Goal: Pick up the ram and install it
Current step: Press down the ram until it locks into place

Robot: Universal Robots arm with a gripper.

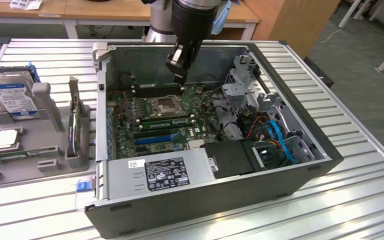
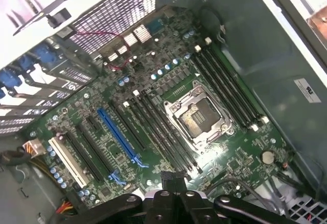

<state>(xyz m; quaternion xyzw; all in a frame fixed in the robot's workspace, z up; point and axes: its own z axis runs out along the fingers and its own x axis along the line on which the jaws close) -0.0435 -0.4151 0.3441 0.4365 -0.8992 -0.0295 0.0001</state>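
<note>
The gripper (image 2: 172, 178), jaws clenched on nothing, hung inside the computer case (image 1: 199, 200). The ram (image 1: 22, 152) apparently lay outside the case, well apart. Pickup seemed undone; grasping would need opened jaws.

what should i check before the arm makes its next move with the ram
1. Gripper positioned inside the open case, above the motherboard: ok.
2. Jaws shut: ok.
3. Ram actually held: no; the wrist view shows only the gripper's own dark fingers, shut on nothing.
4. Long black memory slots beside the CPU socket unobstructed: ok.
5. Blue cables away from the slots, at the exterior view's right end of the case: ok.
6. Hard drive parked outside the case on the grey tray: ok.
</note>
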